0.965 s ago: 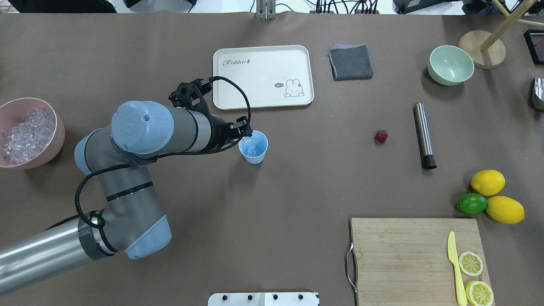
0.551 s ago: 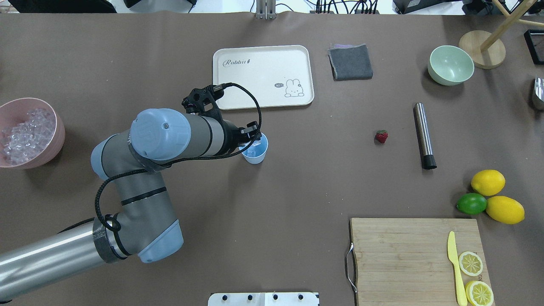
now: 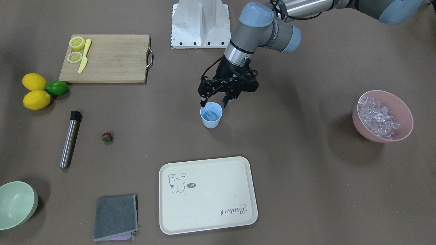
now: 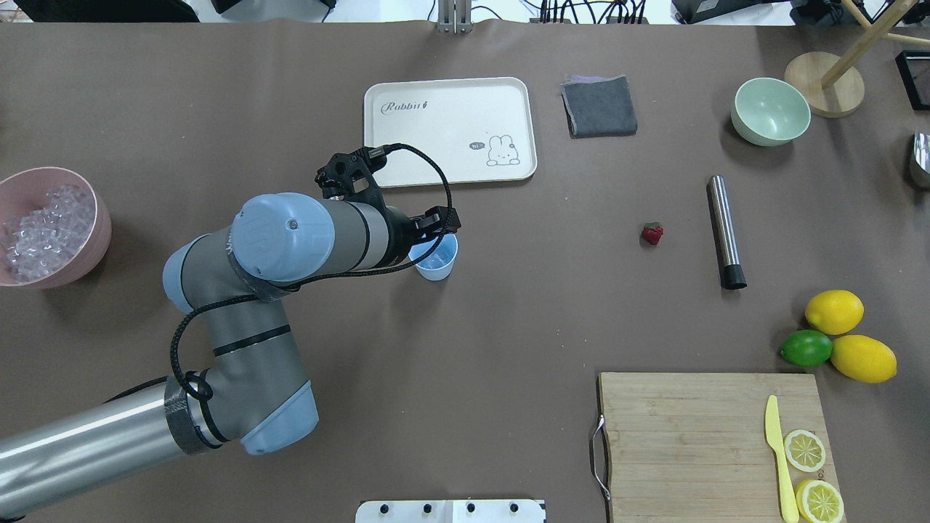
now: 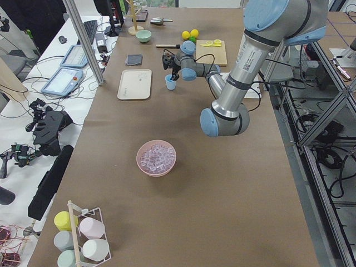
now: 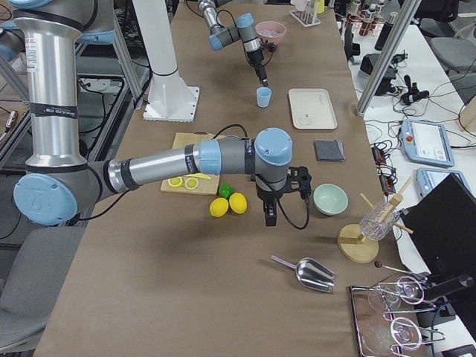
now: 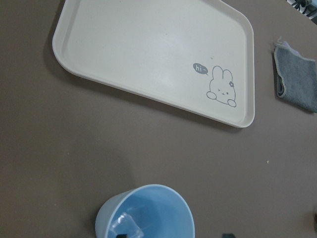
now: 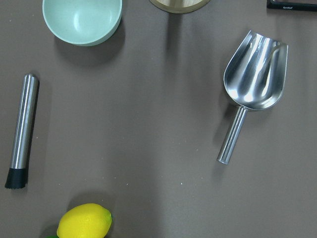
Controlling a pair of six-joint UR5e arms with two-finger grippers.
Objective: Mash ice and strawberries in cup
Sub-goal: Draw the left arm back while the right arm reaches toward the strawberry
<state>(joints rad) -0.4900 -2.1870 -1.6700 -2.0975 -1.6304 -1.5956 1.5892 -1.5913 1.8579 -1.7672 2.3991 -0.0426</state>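
Note:
The light-blue cup (image 3: 211, 119) stands upright mid-table with ice cubes (image 3: 211, 116) inside; it also shows in the overhead view (image 4: 438, 264) and the left wrist view (image 7: 148, 210). My left gripper (image 3: 213, 102) hangs just above its rim, open, with one finger on each side and nothing between them. The pink bowl (image 3: 402, 124) of ice (image 3: 377, 116) stands far off on my left. The strawberry (image 4: 652, 233) lies on the table to the right of the cup. My right gripper (image 6: 269, 213) shows only in the right side view, near the lemons; it is open.
A steel muddler (image 4: 725, 232) lies to the right of the strawberry. A cream tray (image 4: 450, 131) and a grey cloth (image 4: 599, 105) lie behind the cup. There is also a pale green bowl (image 4: 770, 110), lemons and a lime (image 4: 806, 348), a cutting board (image 4: 697, 436) and a metal scoop (image 8: 252, 74).
My left arm has barely moved, keeping the gripper at the cup. The cup, the strawberry and the muddler have not moved.

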